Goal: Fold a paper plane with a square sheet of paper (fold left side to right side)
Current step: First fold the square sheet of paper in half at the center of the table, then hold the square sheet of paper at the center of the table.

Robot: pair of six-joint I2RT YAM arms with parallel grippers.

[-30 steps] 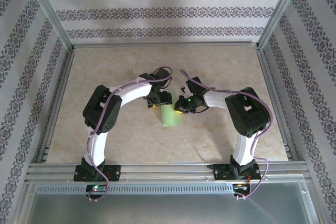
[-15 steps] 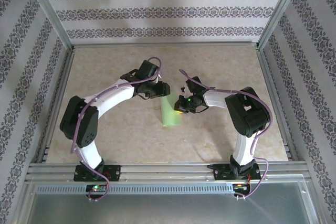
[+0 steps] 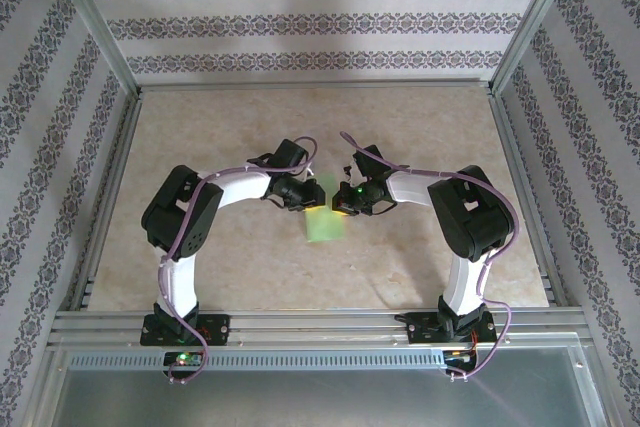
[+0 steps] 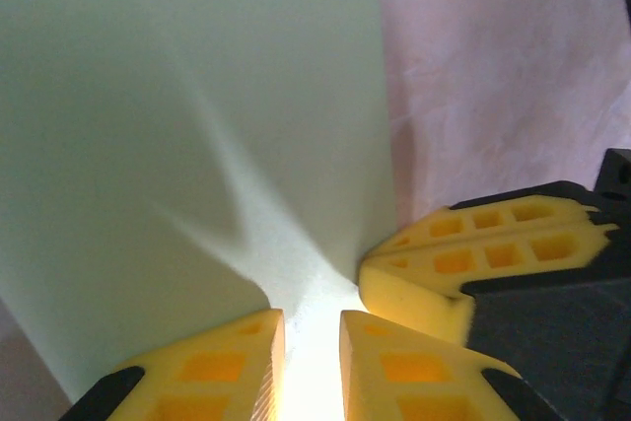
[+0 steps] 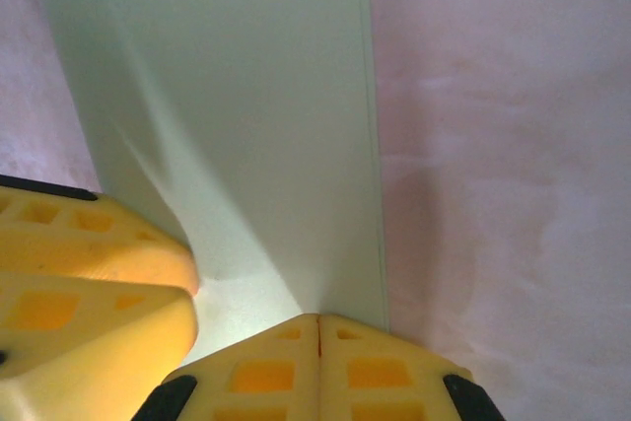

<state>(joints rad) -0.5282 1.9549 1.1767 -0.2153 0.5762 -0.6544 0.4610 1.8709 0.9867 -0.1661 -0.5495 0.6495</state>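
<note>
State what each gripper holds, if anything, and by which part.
Right gripper appears to pinch the green paper midway along its right side; left gripper is over the paper, jaws slightly apart.

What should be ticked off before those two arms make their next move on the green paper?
1. Green paper on the table, between the arms: ok.
2. Right jaws closed, tips near the paper's right edge: ok.
3. Right jaws pinching the paper rather than just pressing it: cannot tell.
4. Left jaws closed on the paper: cannot tell; a narrow gap shows, with a bright streak on the paper running into it.
5. Room between the two sets of jaws: cannot tell; they sit side by side, very close.
6. Paper untorn: ok, though shallow ridges fan out from the jaws.
</note>
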